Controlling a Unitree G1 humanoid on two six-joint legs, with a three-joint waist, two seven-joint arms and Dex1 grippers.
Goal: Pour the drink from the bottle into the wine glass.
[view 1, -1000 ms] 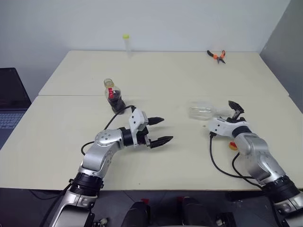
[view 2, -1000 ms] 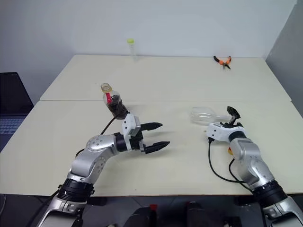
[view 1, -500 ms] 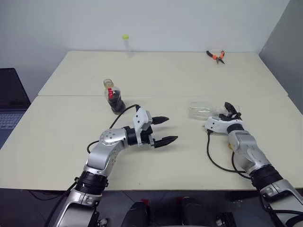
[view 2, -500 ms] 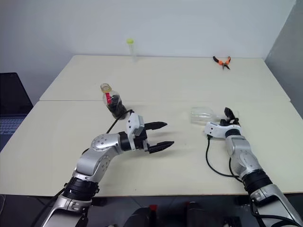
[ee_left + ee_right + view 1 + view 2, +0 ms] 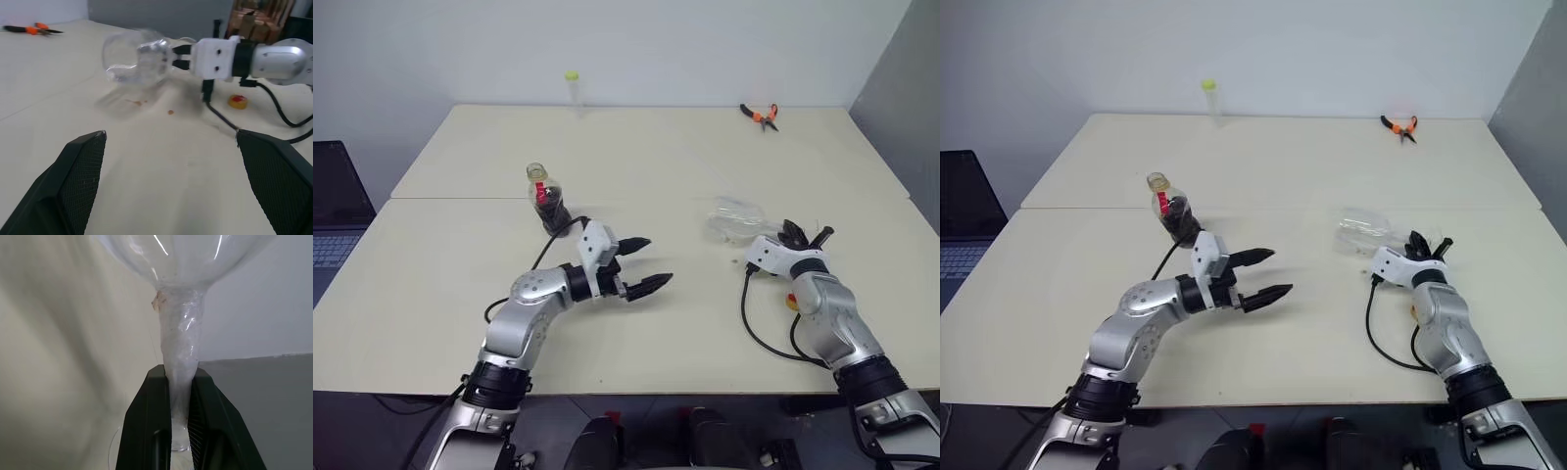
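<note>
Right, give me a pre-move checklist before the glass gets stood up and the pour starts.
1. Right gripper shut on the wine glass stem: ok.
2. Wine glass upright: not ok, it is held on its side just above the table.
3. Left gripper open and free for the bottle: ok.
4. Bottle upright, holding dark drink: ok.
5. Bottle cap off: ok, a yellow cap lies by the right arm.
6. Table dry: not ok, small brown drops near the glass.
</note>
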